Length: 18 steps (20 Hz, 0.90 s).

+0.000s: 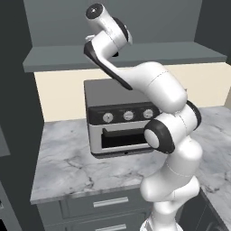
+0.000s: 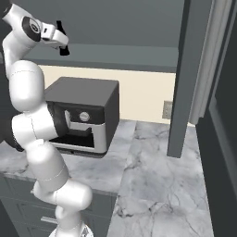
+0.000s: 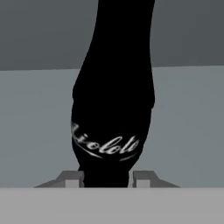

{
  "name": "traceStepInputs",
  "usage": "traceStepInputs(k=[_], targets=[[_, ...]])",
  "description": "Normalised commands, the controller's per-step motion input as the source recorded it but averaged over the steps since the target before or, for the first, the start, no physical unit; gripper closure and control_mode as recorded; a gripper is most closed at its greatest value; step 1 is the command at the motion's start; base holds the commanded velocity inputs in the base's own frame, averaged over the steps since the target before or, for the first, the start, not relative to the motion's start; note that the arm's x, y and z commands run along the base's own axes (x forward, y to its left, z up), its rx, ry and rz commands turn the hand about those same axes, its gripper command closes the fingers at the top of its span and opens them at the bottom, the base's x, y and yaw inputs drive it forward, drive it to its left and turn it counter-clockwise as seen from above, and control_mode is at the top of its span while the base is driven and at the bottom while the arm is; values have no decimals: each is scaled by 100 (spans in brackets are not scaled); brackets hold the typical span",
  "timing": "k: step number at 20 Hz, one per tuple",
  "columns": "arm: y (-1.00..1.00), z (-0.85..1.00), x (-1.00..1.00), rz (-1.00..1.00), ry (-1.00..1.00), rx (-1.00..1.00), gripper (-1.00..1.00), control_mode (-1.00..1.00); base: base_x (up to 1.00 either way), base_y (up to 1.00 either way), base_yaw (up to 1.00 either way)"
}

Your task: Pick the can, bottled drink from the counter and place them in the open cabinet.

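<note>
Bottle gripped and raised at the cabinet shelf

Bottled drink [image 3: 113, 100] stands right in front of us in the hand view, black and contoured, wider at the body and narrowing as it runs off the top of the picture. We see a band of pale cursive lettering across its body; the script is stylised and we cannot read it as a clear word or brand. Two grey fingertips [image 3: 70, 178] flank the middle of the bottle, one on each side, pressed against it, so we take the gripper [image 3: 107, 180] to be clamped on the bottle.

Behind the bottle in that view lies a flat grey surface with a darker grey wall above it. We see the same in the base views: the open cabinet [image 1: 135, 56] has a grey shelf and a dark back wall, and the arm reaches up to it. In the right base view the gripper [image 2: 62, 46] sits at the front of the shelf with a dark shape, the bottle [image 2: 63, 49], at its end. We cannot tell whether the bottle touches the shelf or hangs just above it. The cabinet's tall door [image 2: 192, 69] stands open at the right.

Below the shelf a toaster oven [image 1: 119, 122] rests on a marble countertop [image 1: 67, 162]. It has three round knobs on a dark front panel; any markings around them are too small for us to read. A wall outlet [image 2: 167, 109] shows on the cream wall.
</note>
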Motion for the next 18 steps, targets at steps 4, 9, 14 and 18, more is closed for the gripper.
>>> traceStepInputs(k=[4,9,14,18], targets=[[-4,-16,0,-5,0,0,100,-100,0,0,0],[0,-2,0,-2,0,1,100,-100,0,0,0],[0,0,0,-1,0,0,-100,-100,0,0,0],[0,0,0,0,0,0,-100,-100,0,0,0]])
